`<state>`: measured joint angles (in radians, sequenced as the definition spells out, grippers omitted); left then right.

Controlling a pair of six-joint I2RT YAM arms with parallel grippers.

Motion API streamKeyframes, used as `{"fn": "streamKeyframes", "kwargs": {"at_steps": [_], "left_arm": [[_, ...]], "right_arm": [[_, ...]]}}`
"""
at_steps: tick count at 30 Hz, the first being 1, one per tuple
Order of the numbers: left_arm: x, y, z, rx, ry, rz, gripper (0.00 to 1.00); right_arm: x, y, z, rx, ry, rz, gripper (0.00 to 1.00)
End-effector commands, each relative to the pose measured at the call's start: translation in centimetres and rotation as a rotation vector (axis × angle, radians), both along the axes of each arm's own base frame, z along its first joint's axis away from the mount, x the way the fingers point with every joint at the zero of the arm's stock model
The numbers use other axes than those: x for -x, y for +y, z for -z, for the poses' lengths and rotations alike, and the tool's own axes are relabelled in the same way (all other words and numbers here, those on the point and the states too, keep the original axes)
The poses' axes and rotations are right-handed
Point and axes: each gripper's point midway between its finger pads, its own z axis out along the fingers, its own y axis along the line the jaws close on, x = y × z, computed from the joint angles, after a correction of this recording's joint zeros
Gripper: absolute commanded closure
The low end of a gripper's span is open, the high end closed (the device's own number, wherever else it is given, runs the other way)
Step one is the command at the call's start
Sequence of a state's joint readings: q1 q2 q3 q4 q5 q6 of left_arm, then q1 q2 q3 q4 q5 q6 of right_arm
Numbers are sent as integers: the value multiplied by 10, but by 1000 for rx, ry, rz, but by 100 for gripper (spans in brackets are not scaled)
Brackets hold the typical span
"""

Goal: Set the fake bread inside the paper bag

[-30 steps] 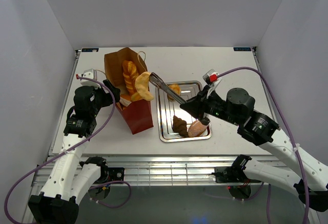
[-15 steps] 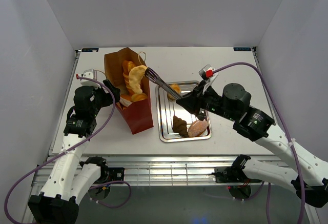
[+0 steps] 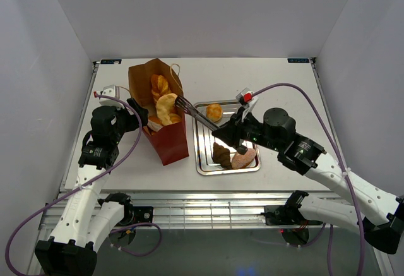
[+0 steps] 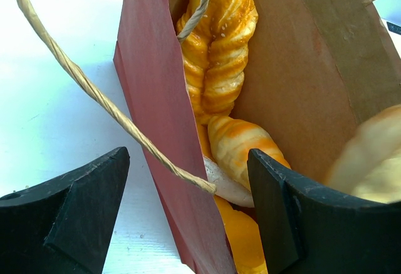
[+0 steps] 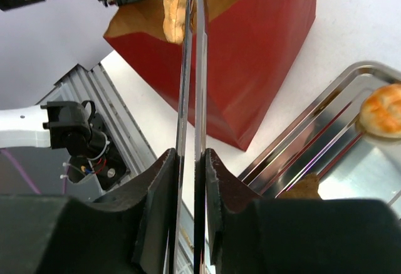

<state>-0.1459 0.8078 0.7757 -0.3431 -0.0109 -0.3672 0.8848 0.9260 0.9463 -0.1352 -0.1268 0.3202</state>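
Note:
The red paper bag (image 3: 168, 138) stands left of the tray, its mouth open. A braided loaf (image 3: 158, 86) and other golden pastries lie inside; they also show in the left wrist view (image 4: 216, 54). My right gripper (image 3: 228, 134) is shut on metal tongs (image 3: 199, 117), which pinch a pale golden pastry (image 3: 166, 106) in the bag's mouth. In the right wrist view the tongs (image 5: 192, 98) run up to that pastry (image 5: 175, 4) over the bag (image 5: 250, 54). My left gripper (image 3: 140, 117) is open and straddles the bag's left wall (image 4: 156, 130).
A shallow silver tray (image 3: 252, 167) lies right of the bag. It holds a round golden roll (image 3: 214, 111), a dark brown pastry (image 3: 221, 155) and a pinkish one (image 3: 243, 158). A cord handle (image 4: 94, 92) hangs across the bag's outer wall.
My right arm has carried the tongs and the pastry left and down, from beside the bag's right rim into its mouth. The left arm has not moved.

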Motion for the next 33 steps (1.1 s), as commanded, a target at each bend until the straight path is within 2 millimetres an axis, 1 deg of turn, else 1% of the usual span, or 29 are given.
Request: {"fn": "streamKeyframes", "kwargs": {"at_steps": [1, 3, 5, 10, 13, 22, 33], "left_arm": [[4, -7, -1, 15, -5, 39, 14], [4, -7, 0, 14, -5, 39, 14], [4, -7, 0, 15, -3, 40, 14], [4, -7, 0, 14, -3, 40, 14], [4, -8, 0, 15, -3, 42, 14], [4, -7, -1, 15, -5, 40, 14], [3, -8, 0, 16, -2, 41, 14]], "right_arm": [[5, 5, -20, -98, -38, -31, 70], [6, 6, -18, -100, -30, -35, 69], [6, 6, -14, -96, -24, -36, 66], [9, 6, -14, -98, -24, -40, 57], [10, 5, -13, -99, -25, -40, 54], [12, 7, -1, -71, -24, -44, 54], [17, 2, 4, -55, -31, -36, 54]]}}
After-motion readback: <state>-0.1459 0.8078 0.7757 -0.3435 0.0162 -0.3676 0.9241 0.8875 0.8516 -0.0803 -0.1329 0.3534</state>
